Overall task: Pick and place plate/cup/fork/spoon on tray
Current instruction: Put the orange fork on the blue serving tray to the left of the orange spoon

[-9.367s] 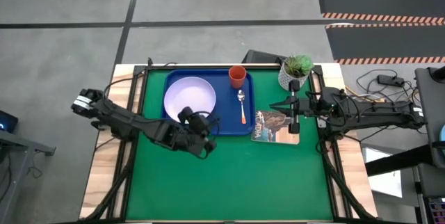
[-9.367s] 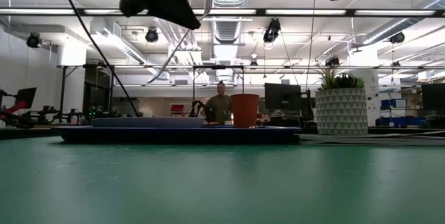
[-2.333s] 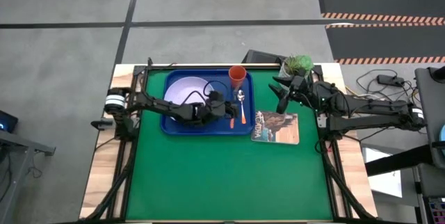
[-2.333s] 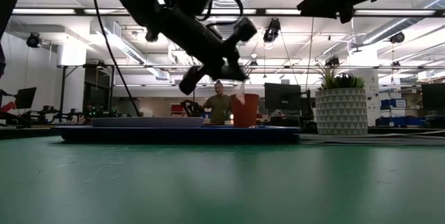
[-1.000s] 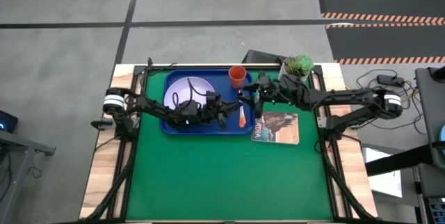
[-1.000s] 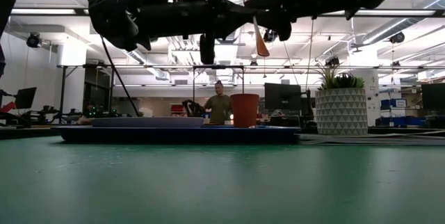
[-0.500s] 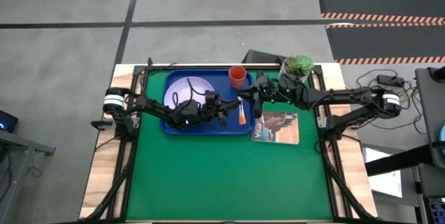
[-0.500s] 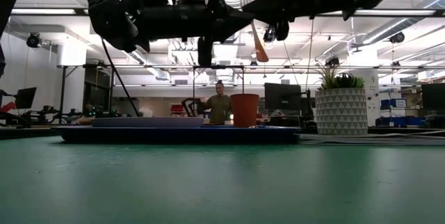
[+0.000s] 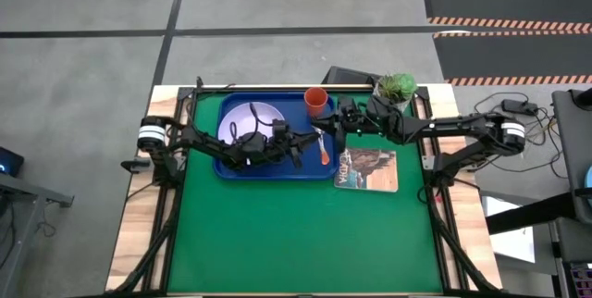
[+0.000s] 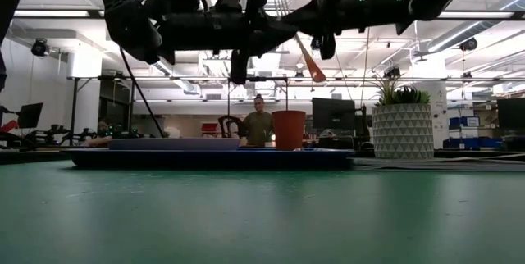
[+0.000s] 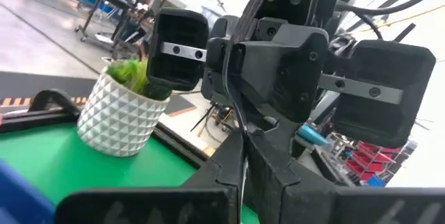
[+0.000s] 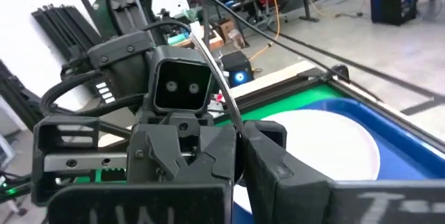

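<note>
Both arms reach level over the tray (image 9: pixel 277 172), meeting at its right edge. Left fingers (image 9: pixel 298 152) and right fingers (image 9: pixel 339 128) each clench the fork (image 9: pixel 324 154), held aloft.

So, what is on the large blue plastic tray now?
The round pale plate and small orange-red cup stand on the tray. The orange-handled fork hangs above it, held. The left arm covers part of the plate and tray floor.
</note>
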Robot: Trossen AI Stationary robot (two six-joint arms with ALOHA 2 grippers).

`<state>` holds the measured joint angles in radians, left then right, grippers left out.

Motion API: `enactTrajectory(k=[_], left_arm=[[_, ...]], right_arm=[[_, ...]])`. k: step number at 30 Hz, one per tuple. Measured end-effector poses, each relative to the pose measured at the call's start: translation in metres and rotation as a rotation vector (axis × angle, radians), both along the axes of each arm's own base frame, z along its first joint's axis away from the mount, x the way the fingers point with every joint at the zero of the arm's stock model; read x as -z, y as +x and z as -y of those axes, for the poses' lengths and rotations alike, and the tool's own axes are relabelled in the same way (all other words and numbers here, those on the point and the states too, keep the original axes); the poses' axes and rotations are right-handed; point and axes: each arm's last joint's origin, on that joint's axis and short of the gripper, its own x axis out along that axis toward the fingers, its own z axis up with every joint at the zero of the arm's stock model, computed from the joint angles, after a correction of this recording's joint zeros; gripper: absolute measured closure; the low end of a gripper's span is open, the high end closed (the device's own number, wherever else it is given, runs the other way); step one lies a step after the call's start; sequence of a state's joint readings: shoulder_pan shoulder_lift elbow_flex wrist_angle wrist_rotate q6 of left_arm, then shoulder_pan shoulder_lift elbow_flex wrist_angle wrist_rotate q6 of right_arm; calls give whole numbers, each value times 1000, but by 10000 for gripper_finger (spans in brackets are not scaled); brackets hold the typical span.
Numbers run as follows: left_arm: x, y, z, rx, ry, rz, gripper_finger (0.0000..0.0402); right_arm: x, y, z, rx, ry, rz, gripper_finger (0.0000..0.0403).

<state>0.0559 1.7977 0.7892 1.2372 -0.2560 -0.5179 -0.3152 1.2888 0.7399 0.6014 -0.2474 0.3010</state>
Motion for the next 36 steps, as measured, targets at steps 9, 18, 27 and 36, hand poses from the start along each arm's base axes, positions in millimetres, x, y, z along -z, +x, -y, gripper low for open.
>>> enactTrajectory(k=[9, 18, 27, 36], left_arm=[[23, -12, -4, -4, -150, -55, 401], [44, -30, -4, -11, -259, -84, 401], [45, -29, -3, 13, -250, -101, 401], [46, -30, -3, 34, -248, -116, 401]], right_arm=[[29, 12, 13, 5, 79, -43, 394], [54, 23, 17, 5, 166, -135, 330], [71, 33, 18, -77, 266, -115, 237], [71, 46, 19, -209, 251, -88, 241]])
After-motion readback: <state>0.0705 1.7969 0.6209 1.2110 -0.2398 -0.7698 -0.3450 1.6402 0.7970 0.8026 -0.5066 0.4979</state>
